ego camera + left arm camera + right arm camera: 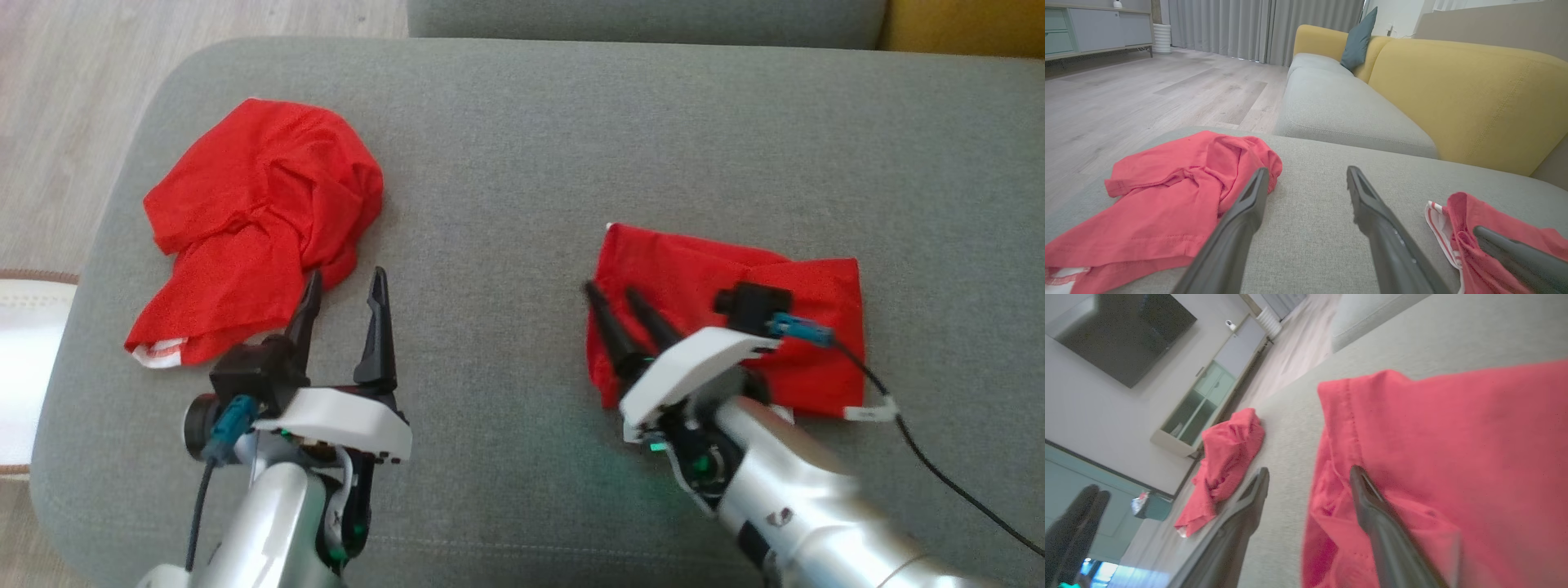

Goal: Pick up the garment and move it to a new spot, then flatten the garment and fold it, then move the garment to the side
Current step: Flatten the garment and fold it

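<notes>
A crumpled red garment (pixel 261 220) lies on the left part of the grey sofa seat (pixel 522 139). It also appears in the left wrist view (pixel 1167 196) and the right wrist view (pixel 1229 453). A second red garment (pixel 735 302), folded into a rectangle with a white-striped hem, lies at the right (pixel 1466 228) (pixel 1453 449). My left gripper (pixel 344 284) (pixel 1306 175) is open and empty, just right of the crumpled garment's lower edge. My right gripper (pixel 611 290) (pixel 1310 473) is open at the folded garment's left edge, one finger over the cloth and one over bare cushion.
The seat's left edge drops to a wooden floor (pixel 57 122). A white object (pixel 24 367) lies on the floor beside it. Behind are another grey seat cushion (pixel 1339 102), a yellow backrest (pixel 1474 94) and a teal pillow (pixel 1357 38). A black cable (pixel 939 465) trails from my right wrist.
</notes>
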